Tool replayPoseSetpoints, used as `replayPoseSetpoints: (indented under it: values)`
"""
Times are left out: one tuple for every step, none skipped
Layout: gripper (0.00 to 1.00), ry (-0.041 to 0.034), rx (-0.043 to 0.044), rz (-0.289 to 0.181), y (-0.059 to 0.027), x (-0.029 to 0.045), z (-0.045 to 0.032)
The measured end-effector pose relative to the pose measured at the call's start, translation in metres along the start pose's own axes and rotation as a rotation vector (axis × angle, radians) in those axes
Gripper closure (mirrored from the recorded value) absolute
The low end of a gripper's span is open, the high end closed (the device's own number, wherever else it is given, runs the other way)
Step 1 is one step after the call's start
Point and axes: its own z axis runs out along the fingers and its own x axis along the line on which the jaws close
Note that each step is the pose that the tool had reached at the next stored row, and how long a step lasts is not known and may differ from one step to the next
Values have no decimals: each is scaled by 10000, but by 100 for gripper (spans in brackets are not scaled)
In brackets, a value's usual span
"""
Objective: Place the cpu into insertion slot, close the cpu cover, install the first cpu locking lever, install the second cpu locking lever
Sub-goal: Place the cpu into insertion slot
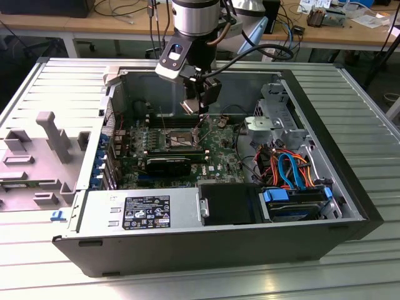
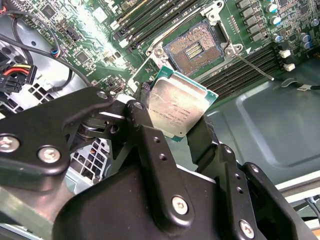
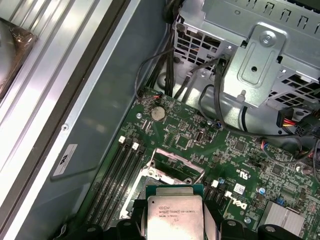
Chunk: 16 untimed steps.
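Holding: we see the gripper [image 2: 172,125] closed down to the chip's width, its two black fingers pinching the cpu [image 2: 177,107] by opposite edges, metal top facing the wrist.
Chip position: the cpu hangs in the air over the green motherboard [image 2: 75,55], near the insertion slot [image 2: 192,50] but apart from it, not yet seated.
Slot: it lies open, its pin field bare inside the silver rim. In the exterior view it sits mid-board [image 1: 179,139], toward the far wall of the computer case [image 1: 350,187].
Lever: a thin locking lever [image 2: 252,64] juts from the slot's corner across the memory slots [image 2: 235,75].
Risk, pins: we judge the bare pins the weakest point, since a chip lowered off-centre would bend them.
Risk, tilt: in the second wrist view the chip's edges look turned against the slot's square, so we fear a corner landing first.
Risk, grip: the hold is on thin edges only, and a knock against the rim could twist the chip or drop it onto the board.
Risk, lever: a finger catching the raised rod could jolt the chip sideways.
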Motion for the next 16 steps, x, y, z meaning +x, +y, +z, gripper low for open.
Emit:
replayPoseSetpoints:
  values:
    - [46, -1, 0, 11, 0, 0, 0]
    - [46, -2, 0, 24, 0, 0, 0]
    - [46, -3, -1, 33, 0, 0, 0]
    - [46, -4, -1, 42, 0, 0, 0]
    - [46, -4, 0, 54, 0, 0, 0]
    - [46, -5, -1, 61, 0, 0, 0]
    - [46, -6, -1, 73, 0, 0, 0]
    - [46, -7, -2, 87, 0, 0, 0]
    - [46, -9, -2, 102, 0, 0, 0]
    - [46, -11, -2, 122, 0, 0, 0]
    - [46, -12, -2, 130, 0, 0, 0]
    - [46, -12, -2, 137, 0, 0, 0]
    - [46, -13, -2, 149, 0, 0, 0]
    - [46, -14, -3, 157, 0, 0, 0]
    - [46, -14, -3, 166, 0, 0, 0]
    - [46, -15, -3, 181, 0, 0, 0]
